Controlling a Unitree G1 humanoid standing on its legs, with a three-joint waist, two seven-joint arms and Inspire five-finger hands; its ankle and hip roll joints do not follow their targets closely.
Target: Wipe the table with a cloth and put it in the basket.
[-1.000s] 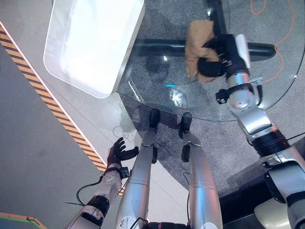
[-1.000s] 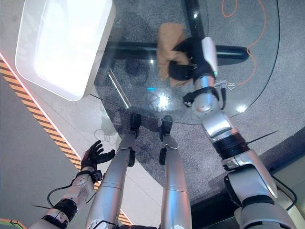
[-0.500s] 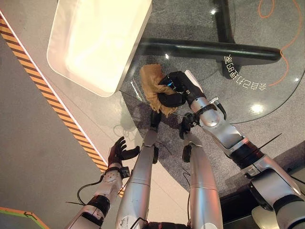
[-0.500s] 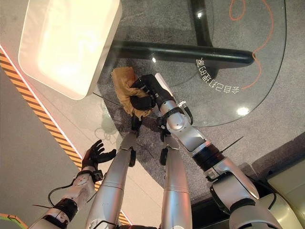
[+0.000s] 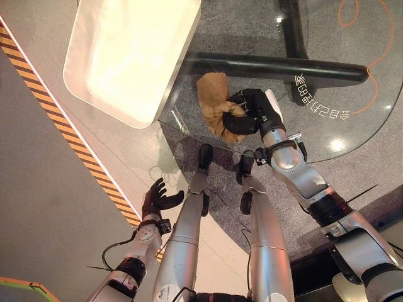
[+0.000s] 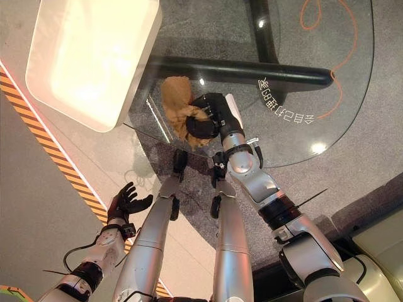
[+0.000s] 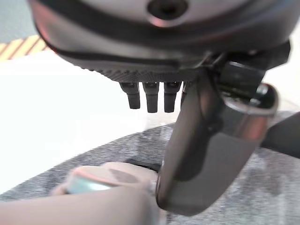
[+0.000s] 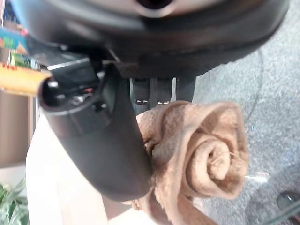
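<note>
Tan cloth [image 5: 214, 107] sits bunched in our right hand [image 5: 252, 113], fingers curled round it, pressed on the glass tabletop [image 5: 327, 135] near its near-left edge. We judge the wiping step underway; next we must carry it left to the white basket [image 5: 135, 100], whose inside looks empty. Our left hand [image 5: 157, 200] hangs low, fingers relaxed.

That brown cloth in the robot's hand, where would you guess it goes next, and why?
Probably one more short sweep across the glass. The right hand has its fingers curled on the brown cloth, bunched near the glass table's near edge, beside the white basket. If wiping is finished, I'd lift it toward that basket instead. The left hand hangs open, low beside the robot.
</note>
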